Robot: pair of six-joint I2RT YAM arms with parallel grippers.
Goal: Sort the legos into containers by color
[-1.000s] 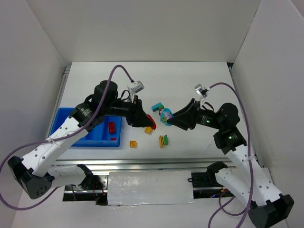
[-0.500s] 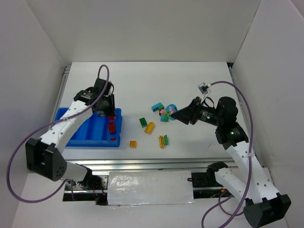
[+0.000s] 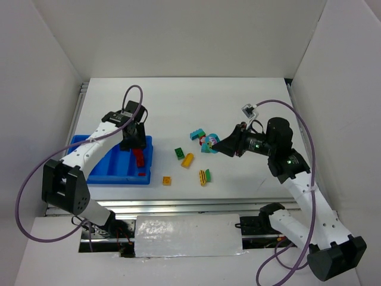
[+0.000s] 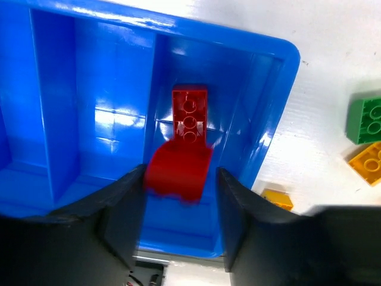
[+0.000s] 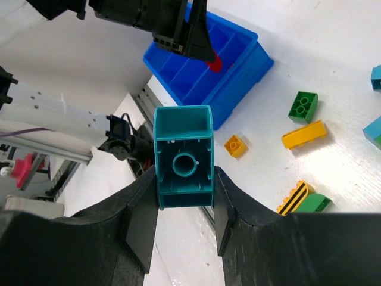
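Legos are split between tray and table. Between the fingers of your left gripper [image 4: 180, 179] sits a red plastic brick [image 4: 177, 165], blurred and closely flanked by both jaws; you cannot tell whether it is pinched or loose. Directly beneath it a second red studded brick [image 4: 190, 113] lies flat in the end compartment of the shallow bright-blue plastic tray [image 4: 226, 36], beside the wall nearest the loose pieces. Your right gripper [image 5: 184, 174] is clamped on a teal hollow-bottomed brick [image 5: 183, 149], held high. Well below and beyond it lie a green square brick [image 5: 302, 106], a long yellow brick [image 5: 304, 133] and a small orange brick [image 5: 236, 145]. A red brick falling from this height could strike the one below and bounce over the divider or out of the tray. If you bring the teal brick across now, the two wrists could meet above the tray. The left arm is folded at the elbow with its wrist pointing straight down over the tray. The right forearm reaches level toward the table's middle, its fingers raised above the scattered bricks.
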